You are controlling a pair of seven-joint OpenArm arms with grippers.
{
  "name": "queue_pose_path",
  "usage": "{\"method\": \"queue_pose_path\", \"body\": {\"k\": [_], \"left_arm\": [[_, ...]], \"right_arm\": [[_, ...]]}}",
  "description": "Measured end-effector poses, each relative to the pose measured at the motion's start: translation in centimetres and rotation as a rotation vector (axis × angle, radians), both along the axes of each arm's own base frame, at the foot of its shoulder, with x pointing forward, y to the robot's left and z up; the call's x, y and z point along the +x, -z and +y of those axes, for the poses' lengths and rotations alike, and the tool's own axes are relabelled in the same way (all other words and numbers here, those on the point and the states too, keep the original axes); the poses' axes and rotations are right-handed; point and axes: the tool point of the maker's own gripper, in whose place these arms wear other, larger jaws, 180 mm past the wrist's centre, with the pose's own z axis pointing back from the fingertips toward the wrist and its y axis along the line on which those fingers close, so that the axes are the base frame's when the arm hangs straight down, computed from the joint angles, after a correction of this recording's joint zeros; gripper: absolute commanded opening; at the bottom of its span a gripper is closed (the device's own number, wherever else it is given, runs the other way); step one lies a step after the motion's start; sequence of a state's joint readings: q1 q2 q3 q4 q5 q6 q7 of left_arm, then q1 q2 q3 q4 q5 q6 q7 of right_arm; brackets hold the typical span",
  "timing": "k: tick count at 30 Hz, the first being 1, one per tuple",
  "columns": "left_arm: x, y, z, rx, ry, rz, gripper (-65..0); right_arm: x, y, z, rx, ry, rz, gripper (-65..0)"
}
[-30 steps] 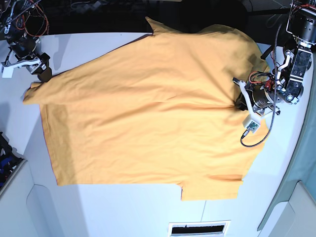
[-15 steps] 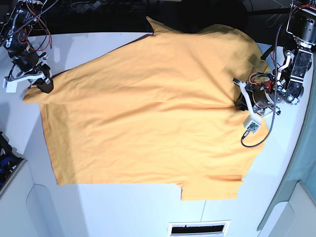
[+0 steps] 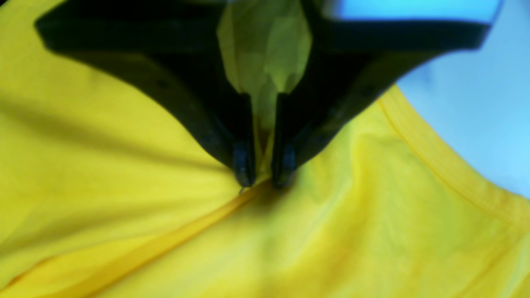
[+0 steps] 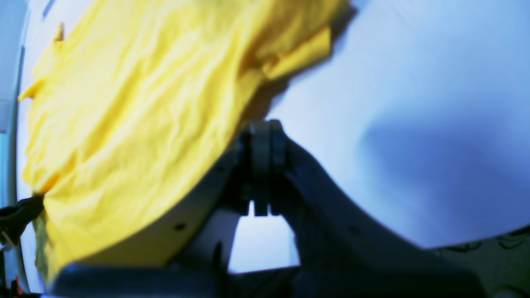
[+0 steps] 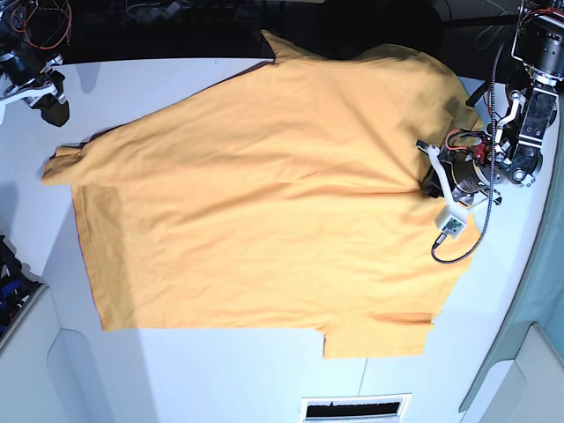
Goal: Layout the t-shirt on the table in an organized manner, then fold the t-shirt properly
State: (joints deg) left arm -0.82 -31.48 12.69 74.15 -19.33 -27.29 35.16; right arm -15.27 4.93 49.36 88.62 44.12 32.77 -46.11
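Observation:
The orange-yellow t-shirt lies spread, mostly flat, over the white table. My left gripper is at the shirt's right side, by the collar. In the left wrist view it is shut on a pinch of the shirt, with the ribbed collar edge to its right. My right gripper is at the far left corner, off the shirt. In the right wrist view it is shut and empty above the bare table, with the shirt to its left.
The shirt's far edge reaches past the table's back edge into the dark area. A small white board on a black cable hangs by the left arm. A vent slot is at the front edge. Blue items are at the left.
My right gripper has come off the shirt's hem corner and moved up and away to the far left. The corner now lies on the table. The left gripper has not moved.

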Motion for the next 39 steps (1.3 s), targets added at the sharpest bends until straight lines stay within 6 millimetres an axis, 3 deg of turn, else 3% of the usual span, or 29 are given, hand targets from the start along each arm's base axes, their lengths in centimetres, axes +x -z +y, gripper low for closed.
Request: {"method": "queue_pose_path", "body": {"k": [2, 3, 8, 11, 13, 15, 16, 20, 23, 26, 29, 32, 33, 39], "left_arm": [[0.0, 0.0, 0.0, -0.001, 0.000, -0.001, -52.9], [0.0, 0.0, 0.0, -0.001, 0.000, 0.000, -52.9], [0.0, 0.0, 0.0, -0.004, -0.003, 0.001, -52.9], [0.0, 0.0, 0.0, -0.006, -0.003, -0.001, -52.9], [0.0, 0.0, 0.0, -0.006, -0.003, 0.000, -52.9], [0.0, 0.0, 0.0, -0.004, -0.004, 0.003, -52.9], [0.0, 0.0, 0.0, -0.005, -0.004, 0.002, -52.9], [0.0, 0.0, 0.0, -0.004, -0.003, 0.003, -52.9], [0.0, 0.0, 0.0, -0.004, -0.004, 0.003, -52.9], [0.0, 0.0, 0.0, -0.004, -0.004, 0.002, -52.9], [0.0, 0.0, 0.0, -0.003, -0.003, 0.003, -52.9], [0.0, 0.0, 0.0, -0.005, -0.004, 0.002, -52.9], [0.0, 0.0, 0.0, -0.005, -0.004, 0.002, -52.9], [0.0, 0.0, 0.0, -0.004, -0.003, 0.002, -52.9]], "right_arm": [[0.7, 0.1, 0.1, 0.009, 0.015, -0.025, -44.7], [0.9, 0.4, 0.3, 0.017, 0.017, -0.031, -39.8], [1.8, 3.9, 3.5, 0.054, -0.045, 0.032, -38.5], [3.9, 4.2, 5.1, 0.083, -0.068, 0.008, -38.6], [5.4, 3.6, 5.3, 0.090, -0.069, -0.024, -44.3], [6.6, 2.9, 5.3, 0.090, -0.070, -0.050, -62.3], [6.6, 2.9, 5.4, 0.090, -0.079, -0.042, -65.0], [5.5, 2.6, 5.5, 0.099, -0.096, 0.002, -65.0], [4.4, 1.2, 4.6, 0.117, -0.057, -0.036, -65.0], [1.8, 0.1, 3.0, 0.076, -0.033, -0.038, -65.0], [-1.6, 0.8, 2.8, 0.051, -0.046, 0.034, -65.0], [-3.3, 1.5, 2.9, 0.055, -0.044, 0.073, -37.9], [-3.5, 1.5, 2.9, 0.057, -0.041, 0.075, -33.3], [-3.8, 1.1, 3.0, 0.088, -0.025, 0.052, -32.7]]}}
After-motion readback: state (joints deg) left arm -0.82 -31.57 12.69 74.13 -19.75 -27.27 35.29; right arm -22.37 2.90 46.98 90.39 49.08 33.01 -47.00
